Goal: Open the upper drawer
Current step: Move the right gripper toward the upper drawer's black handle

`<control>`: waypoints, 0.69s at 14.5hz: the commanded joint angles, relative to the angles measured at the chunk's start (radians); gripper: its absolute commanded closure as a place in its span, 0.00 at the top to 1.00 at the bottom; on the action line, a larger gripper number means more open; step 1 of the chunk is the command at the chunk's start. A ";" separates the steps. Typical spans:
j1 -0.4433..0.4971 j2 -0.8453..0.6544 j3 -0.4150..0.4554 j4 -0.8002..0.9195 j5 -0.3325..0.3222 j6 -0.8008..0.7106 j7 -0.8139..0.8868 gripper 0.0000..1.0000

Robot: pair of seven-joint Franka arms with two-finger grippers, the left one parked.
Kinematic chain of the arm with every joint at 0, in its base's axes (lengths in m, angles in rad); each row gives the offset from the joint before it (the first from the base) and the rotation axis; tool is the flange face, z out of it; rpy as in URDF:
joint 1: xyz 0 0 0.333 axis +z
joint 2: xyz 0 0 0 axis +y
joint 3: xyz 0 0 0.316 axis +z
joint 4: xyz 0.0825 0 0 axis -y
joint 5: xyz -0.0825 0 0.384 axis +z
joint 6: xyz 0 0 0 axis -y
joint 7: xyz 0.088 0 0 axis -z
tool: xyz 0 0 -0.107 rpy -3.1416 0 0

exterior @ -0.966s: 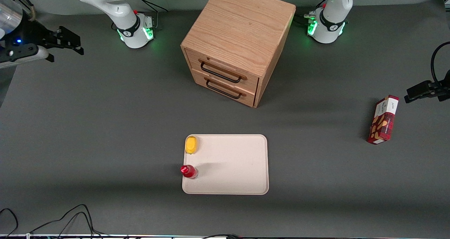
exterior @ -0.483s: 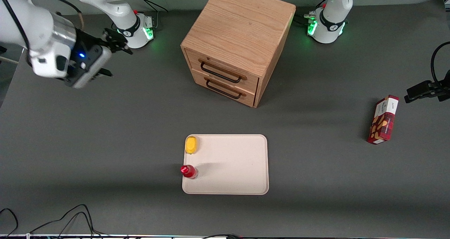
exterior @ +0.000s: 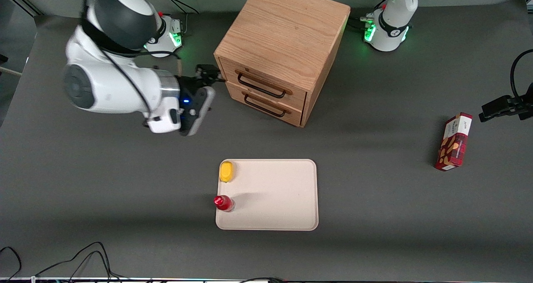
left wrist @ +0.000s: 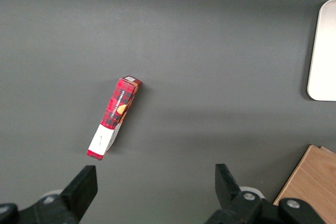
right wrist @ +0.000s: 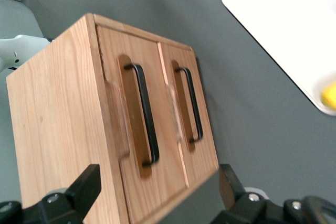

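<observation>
The right arm's black gripper [exterior: 210, 75] has swung in from the table's edge and now hangs, claw wide and holding nothing, just beside the still-shut light oak upper drawer [exterior: 263, 81] with its black wire handle [exterior: 261, 85], ready to grab it.

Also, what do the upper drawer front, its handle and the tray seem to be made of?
The upper drawer front looks like light oak with a matte finish: grain lines show. Its handle seems black metal wire, thin and smooth. The tray looks like matte beige plastic or pulp fibre; I cannot tell which. The end effector hovers in front of the cabinet, open.
</observation>
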 commanded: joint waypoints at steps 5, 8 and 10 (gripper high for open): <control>0.073 0.155 0.062 -0.021 -0.097 0.160 -0.002 1.00; 0.073 0.160 0.090 -0.089 -0.114 0.223 -0.004 1.00; 0.073 0.157 0.102 -0.112 -0.114 0.227 -0.005 1.00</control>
